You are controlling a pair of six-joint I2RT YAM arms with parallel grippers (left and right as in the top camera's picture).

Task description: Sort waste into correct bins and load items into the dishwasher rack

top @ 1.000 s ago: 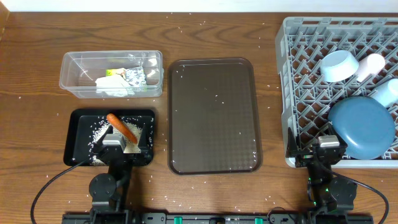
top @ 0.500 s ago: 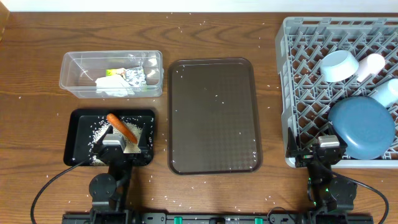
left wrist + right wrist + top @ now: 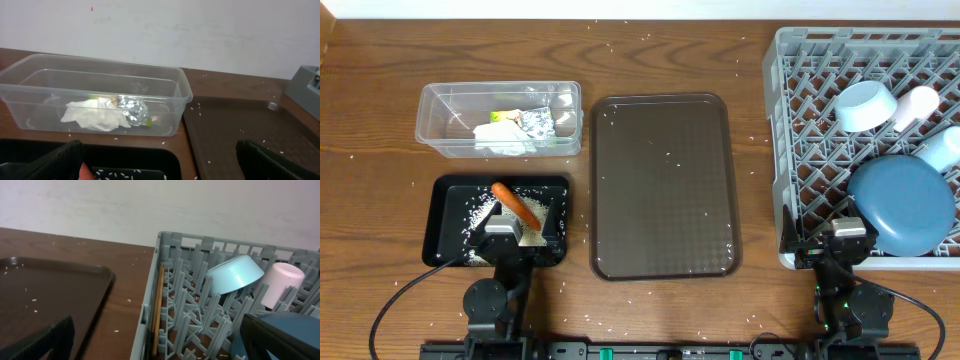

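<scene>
The clear tub [image 3: 430,105] holds a crumpled tissue [image 3: 92,116], silver foil [image 3: 131,107] and a green-yellow wrapper [image 3: 502,116]. An orange carrot [image 3: 516,205] and rice grains [image 3: 480,212] lie in the black tray [image 3: 445,195]. My left gripper [image 3: 515,233] hangs open over that tray's near edge, holding nothing. In the grey dishwasher rack [image 3: 800,110] sit a dark-blue plate [image 3: 903,205], a pale bowl [image 3: 865,105], a white cup [image 3: 917,105] and a light-blue cup [image 3: 942,148]. Chopsticks [image 3: 158,307] lie along its left wall. My right gripper [image 3: 847,238] stands open and empty at the rack's near edge.
A large brown serving tray [image 3: 665,185] lies between the bins and the rack, with a few stray grains on it. Loose rice is scattered over the wooden table [image 3: 380,200]. A pale wall closes off the far side.
</scene>
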